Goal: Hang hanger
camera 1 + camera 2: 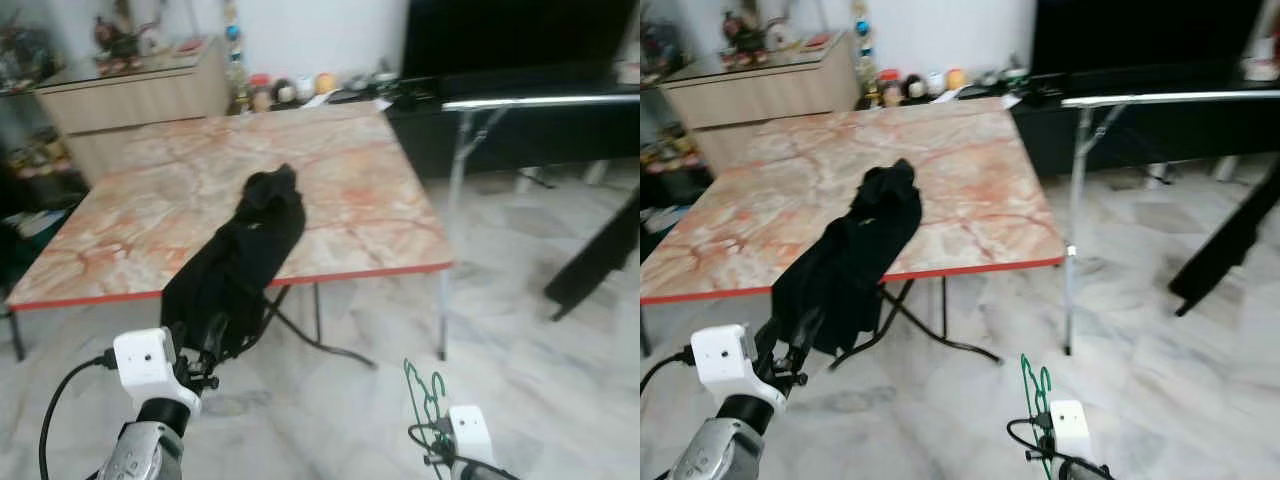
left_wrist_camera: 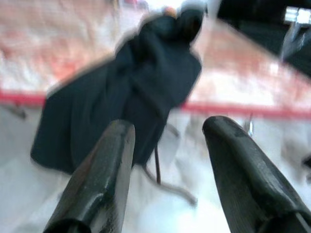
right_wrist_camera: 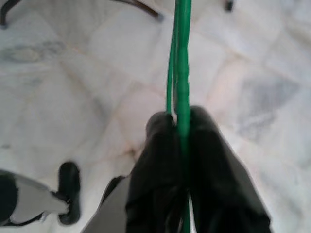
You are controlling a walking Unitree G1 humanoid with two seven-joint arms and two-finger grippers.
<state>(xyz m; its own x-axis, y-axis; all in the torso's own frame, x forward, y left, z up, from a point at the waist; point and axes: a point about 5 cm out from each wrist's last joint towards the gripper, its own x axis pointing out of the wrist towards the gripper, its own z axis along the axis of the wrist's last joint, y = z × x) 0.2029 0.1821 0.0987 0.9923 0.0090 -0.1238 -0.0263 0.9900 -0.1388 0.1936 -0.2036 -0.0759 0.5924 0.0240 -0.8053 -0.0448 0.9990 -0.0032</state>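
Note:
A thin green wire hanger (image 3: 182, 58) rises out of my right gripper (image 3: 181, 116), which is shut on it low at the front right. Its hook (image 1: 425, 392) stands above the wrist, over the floor. A black garment (image 1: 240, 260) lies on the marble-patterned table (image 1: 350, 200) and droops over the red front edge. My left gripper (image 2: 167, 128) is open just in front of the hanging part of the garment, its fingers (image 2: 104, 165) apart with nothing between them. A silver rail (image 1: 540, 100) on thin metal legs stands to the right of the table.
A beige cabinet (image 1: 130, 95) with ornaments stands at the back left, and a large black screen (image 1: 510, 35) at the back right. A dark slanted object (image 1: 600, 255) leans at the far right. Pale marble floor (image 1: 520, 380) lies between the table and me.

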